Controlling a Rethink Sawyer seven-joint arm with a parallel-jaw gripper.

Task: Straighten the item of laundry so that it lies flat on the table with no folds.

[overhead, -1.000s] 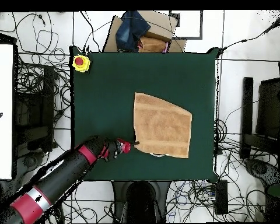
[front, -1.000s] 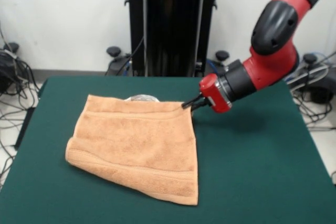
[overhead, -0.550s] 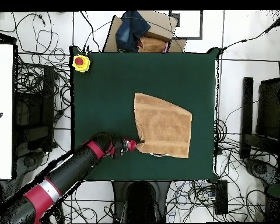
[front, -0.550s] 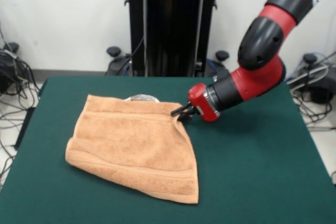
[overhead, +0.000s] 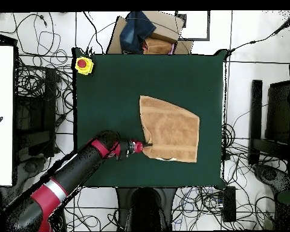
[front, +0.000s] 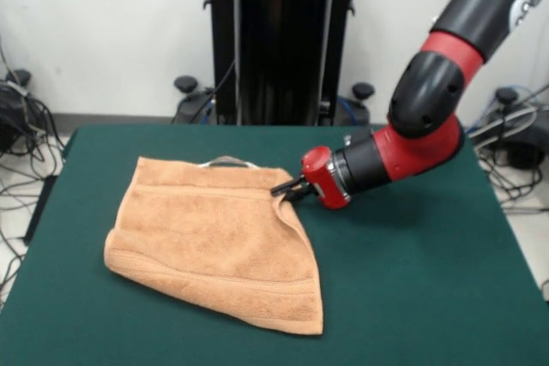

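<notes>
Since the earlier frames the gripper [front: 284, 189] has slid along the table [front: 412, 280] into the towel [front: 214, 242], and its tips now touch the cloth's far corner on the arm's side, where they already were before. That corner is bunched and pulled inward, and the towel's edge below it runs at more of a slant. The pale loop tag [front: 225, 160] at the far edge now stands up as a small arch. Whether the jaws are pinching the cloth or merely pressed against it cannot be told; the tips are dark and partly hidden by the fold.

From overhead, the towel [overhead: 170, 128] lies on the dark green table [overhead: 111, 90], toward the side away from the yellow box with a red button [overhead: 83, 64]. Its long axis runs roughly across the table, with the banded stripes along its far and near edges. The gripper [overhead: 145, 145] meets the corner nearest the robot's base.
</notes>
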